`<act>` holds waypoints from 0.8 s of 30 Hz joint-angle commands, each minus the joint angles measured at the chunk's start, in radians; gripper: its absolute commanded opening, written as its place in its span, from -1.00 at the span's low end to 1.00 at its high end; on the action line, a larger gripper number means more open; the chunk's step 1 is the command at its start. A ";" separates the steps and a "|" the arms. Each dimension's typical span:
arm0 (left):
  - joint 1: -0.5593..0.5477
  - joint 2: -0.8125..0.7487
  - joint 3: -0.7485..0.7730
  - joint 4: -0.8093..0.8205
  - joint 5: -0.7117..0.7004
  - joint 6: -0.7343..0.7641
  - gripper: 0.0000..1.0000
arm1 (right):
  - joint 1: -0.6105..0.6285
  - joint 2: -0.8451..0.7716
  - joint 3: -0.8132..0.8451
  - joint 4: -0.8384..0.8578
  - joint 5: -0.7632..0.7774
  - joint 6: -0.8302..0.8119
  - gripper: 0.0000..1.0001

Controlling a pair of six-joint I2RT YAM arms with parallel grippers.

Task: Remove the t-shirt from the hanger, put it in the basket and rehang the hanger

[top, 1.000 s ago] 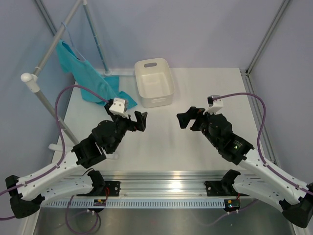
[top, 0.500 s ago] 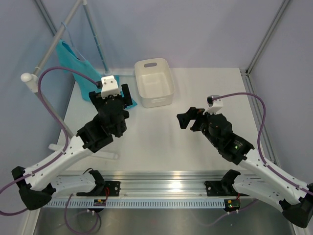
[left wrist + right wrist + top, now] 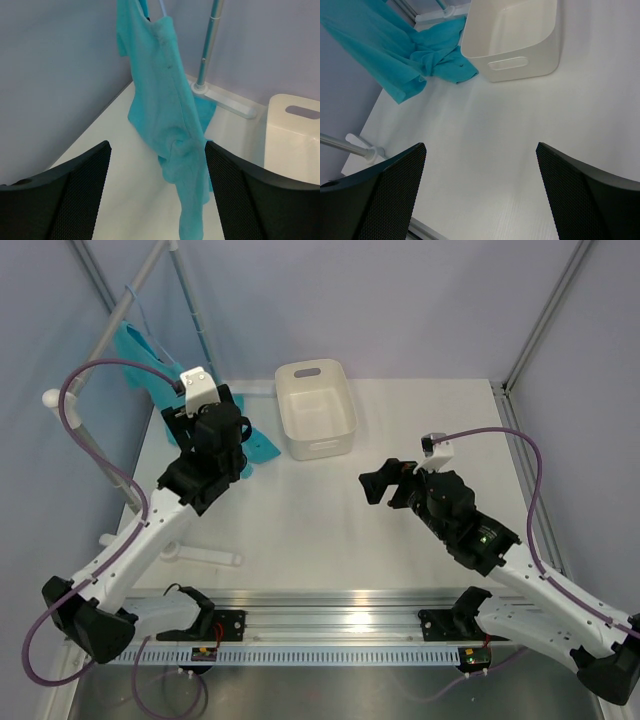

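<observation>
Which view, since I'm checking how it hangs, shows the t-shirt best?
Left wrist: the t-shirt hangs close and nearly full-length. Top external has the left arm covering its middle; right wrist crops its top, showing the hem bunched on the table.

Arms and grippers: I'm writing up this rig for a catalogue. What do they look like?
Both the left arm and right arm have white links and black joint housings. A purple cable loops to a white camera block on each wrist. The left gripper and right gripper are black, their broad fingers finely mesh-textured. A small green light shows on the right arm.
</observation>
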 commanded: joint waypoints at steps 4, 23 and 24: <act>0.123 0.107 0.096 0.018 0.107 -0.057 0.50 | 0.008 0.002 0.052 -0.008 -0.019 -0.026 0.99; 0.289 0.226 0.193 0.090 0.271 -0.022 0.53 | 0.008 0.059 0.081 -0.024 -0.083 -0.035 0.99; 0.289 0.227 0.193 0.095 0.275 -0.019 0.54 | 0.008 0.062 0.081 -0.024 -0.083 -0.033 0.99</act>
